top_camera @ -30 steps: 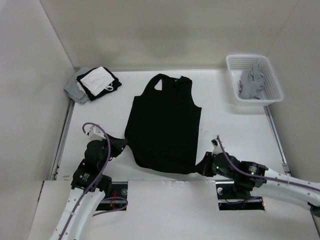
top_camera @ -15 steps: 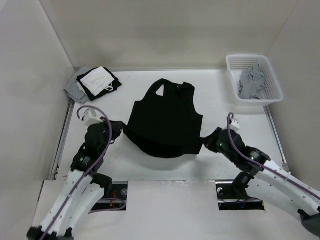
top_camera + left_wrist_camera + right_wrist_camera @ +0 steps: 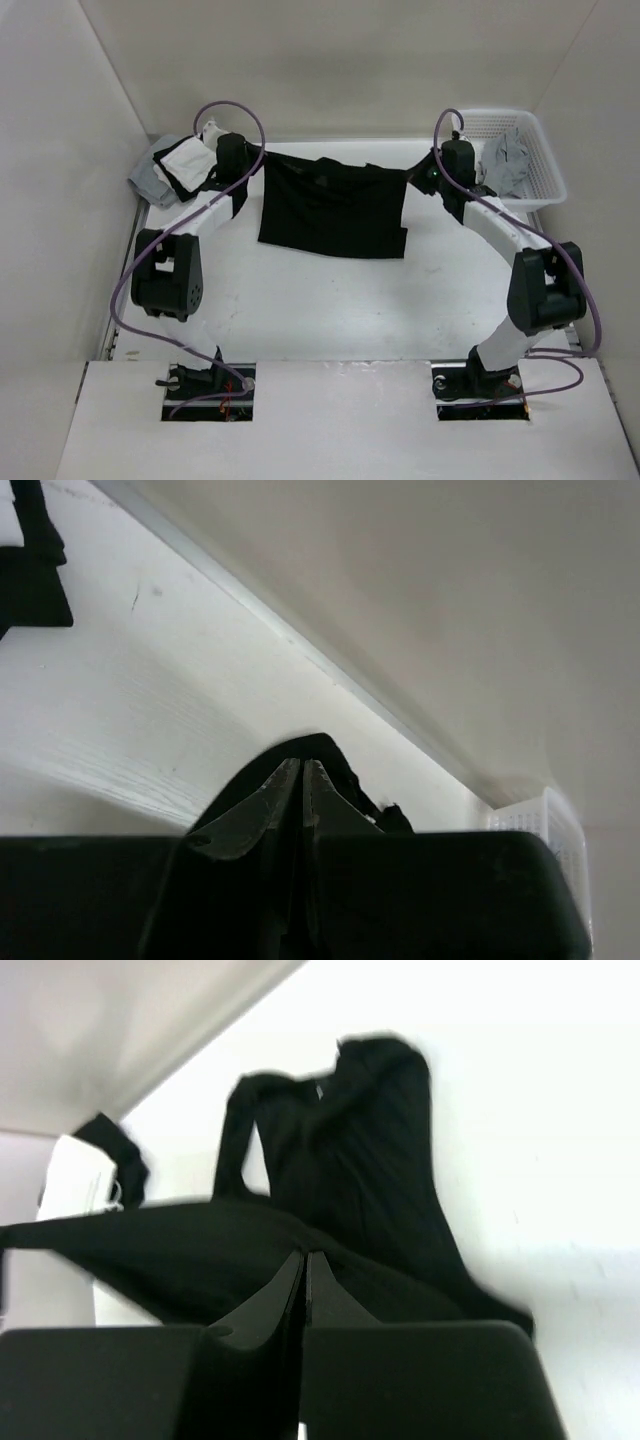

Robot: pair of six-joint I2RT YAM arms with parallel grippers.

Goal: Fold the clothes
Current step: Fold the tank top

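Top view: the black garment (image 3: pixel 330 210) sits in the upper centre of the frame. Its top edge is raised and stretched taut between the two arms, and the rest hangs down onto the table (image 3: pixel 330 310).

The left gripper (image 3: pixel 255 152), upper left, is closed, and we see it pinching the garment's left corner. The right gripper (image 3: pixel 428 173), upper right, is likewise closed on the right corner.

A pile of clothes (image 3: pixel 180 165) lies at far upper left. The white basket (image 3: pixel 530 200) at upper right holds a grey garment (image 3: pixel 505 160).

clothes (image 3: pixel 332 212): plain black all over
bench (image 3: pixel 330 300): white
basket (image 3: pixel 552 165): white mesh
garment (image 3: pixel 508 162): grey
pile (image 3: pixel 182 165): grey, white, black
cables (image 3: pixel 232 102): purple-ish
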